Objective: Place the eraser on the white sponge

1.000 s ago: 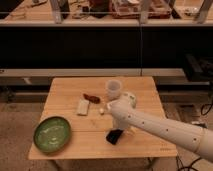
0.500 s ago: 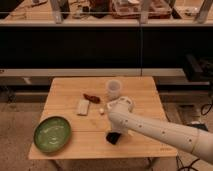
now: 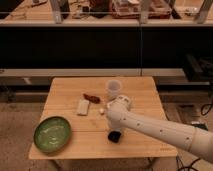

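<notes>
The white sponge (image 3: 83, 106) is a flat whitish pad lying left of centre on the wooden table (image 3: 65, 90). My gripper (image 3: 115, 136) is the dark end of the white arm (image 3: 150, 127). It sits low over the table's front middle, right of and nearer than the sponge. The eraser is not in view; it may be hidden under the gripper or arm. A tiny white lump (image 3: 101, 111) lies just right of the sponge. A dark red-brown elongated thing (image 3: 91, 98) lies behind the lump.
A green plate (image 3: 52, 134) sits at the table's front left corner. A translucent white cup (image 3: 113, 89) stands at the back middle, just behind the arm's wrist. Dark shelving runs behind the table.
The arm's wrist has shifted slightly left and forward. The gripper stays at nearly the same spot near the front middle. The sponge, plate and cup have not moved.
</notes>
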`<state>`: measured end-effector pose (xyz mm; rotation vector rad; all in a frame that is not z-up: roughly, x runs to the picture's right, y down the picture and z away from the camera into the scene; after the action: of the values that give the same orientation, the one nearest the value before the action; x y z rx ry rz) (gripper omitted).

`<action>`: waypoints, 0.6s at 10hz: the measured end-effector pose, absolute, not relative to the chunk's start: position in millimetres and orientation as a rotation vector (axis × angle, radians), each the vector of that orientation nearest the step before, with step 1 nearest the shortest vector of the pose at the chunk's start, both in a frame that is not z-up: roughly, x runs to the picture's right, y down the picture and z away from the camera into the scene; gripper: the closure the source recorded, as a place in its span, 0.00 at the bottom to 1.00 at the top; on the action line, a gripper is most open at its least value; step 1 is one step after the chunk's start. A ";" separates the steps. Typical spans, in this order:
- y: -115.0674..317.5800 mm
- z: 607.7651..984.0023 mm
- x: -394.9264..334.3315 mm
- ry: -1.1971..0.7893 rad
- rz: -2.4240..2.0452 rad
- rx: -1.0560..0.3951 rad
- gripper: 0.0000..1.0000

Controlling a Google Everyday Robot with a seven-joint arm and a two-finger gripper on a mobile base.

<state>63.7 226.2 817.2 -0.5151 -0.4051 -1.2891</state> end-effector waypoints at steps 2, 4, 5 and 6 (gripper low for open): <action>207.7 814.5 48.9 -0.425 -1.305 -0.481 0.99; 178.7 805.1 26.6 -0.426 -1.372 -0.424 1.00; 163.5 801.0 15.2 -0.422 -1.404 -0.387 1.00; 142.0 795.9 0.9 -0.418 -1.437 -0.326 1.00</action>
<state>0.9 142.0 795.9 -0.3259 -0.4175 -1.4373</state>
